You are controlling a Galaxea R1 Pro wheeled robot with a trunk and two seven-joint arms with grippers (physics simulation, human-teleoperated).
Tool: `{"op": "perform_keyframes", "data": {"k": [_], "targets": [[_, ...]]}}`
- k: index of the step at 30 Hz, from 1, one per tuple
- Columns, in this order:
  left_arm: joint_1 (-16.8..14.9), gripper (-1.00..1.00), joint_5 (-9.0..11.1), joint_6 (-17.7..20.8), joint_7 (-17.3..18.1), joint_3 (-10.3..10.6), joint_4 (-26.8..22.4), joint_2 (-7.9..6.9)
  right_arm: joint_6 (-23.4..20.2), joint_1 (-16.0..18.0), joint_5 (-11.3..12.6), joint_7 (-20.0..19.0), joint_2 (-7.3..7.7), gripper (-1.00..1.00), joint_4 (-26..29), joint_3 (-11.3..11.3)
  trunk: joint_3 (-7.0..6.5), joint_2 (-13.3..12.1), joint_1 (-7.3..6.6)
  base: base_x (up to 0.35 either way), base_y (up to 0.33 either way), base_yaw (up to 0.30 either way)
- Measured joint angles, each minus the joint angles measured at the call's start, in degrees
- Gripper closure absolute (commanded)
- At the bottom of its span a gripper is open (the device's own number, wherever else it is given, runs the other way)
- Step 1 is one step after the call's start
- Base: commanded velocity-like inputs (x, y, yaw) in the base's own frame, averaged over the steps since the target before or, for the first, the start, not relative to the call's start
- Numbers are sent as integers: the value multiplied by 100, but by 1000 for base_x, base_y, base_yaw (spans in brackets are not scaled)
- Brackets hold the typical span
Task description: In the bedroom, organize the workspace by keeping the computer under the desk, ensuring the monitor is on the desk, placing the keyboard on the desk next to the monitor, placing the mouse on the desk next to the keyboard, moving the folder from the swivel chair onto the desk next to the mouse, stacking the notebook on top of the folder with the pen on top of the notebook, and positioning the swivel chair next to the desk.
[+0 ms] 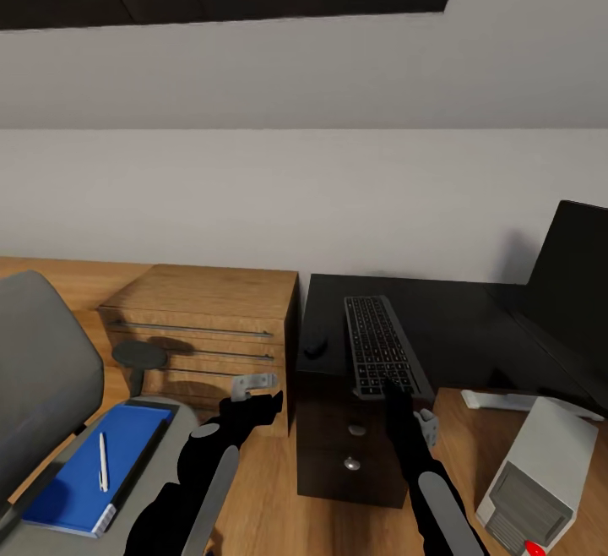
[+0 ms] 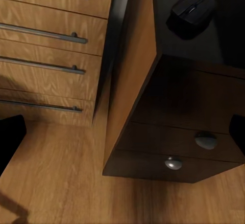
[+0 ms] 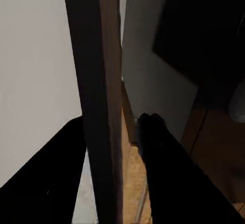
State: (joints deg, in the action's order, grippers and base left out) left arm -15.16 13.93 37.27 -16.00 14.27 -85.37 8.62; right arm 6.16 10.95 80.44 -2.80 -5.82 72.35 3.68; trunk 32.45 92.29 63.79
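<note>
A white-walled bedroom with wood flooring (image 1: 270,488); the black tabletop (image 1: 456,336) carries the keyboard (image 1: 380,345) and mouse (image 1: 316,347). The blue folder (image 1: 93,471) and white pen (image 1: 103,460) lie on the swivel chair (image 1: 42,370). The right end effector (image 1: 397,389) is clamped on the keyboard's edge; the left end effector (image 1: 262,400) hangs with fingers apart.

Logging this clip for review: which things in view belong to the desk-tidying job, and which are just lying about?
Part of the job:
desk
keyboard
mouse
monitor
computer
swivel chair
folder
pen

Just lying about:
wooden drawer chest
flat white object on the floor by the computer
</note>
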Motion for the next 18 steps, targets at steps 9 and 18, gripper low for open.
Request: {"op": "perform_keyframes", "data": {"k": [9,18], "targets": [[0,-100,-2,0,0,2,0,0,6,0,-1,-6,0,-100,1,0,0,0,0,0,0,0],[0,-100,-12,-17,0,8,82,-2,8,0,-1,-9,0,-100,1,0,0,0,0,-14,0,0]]}}
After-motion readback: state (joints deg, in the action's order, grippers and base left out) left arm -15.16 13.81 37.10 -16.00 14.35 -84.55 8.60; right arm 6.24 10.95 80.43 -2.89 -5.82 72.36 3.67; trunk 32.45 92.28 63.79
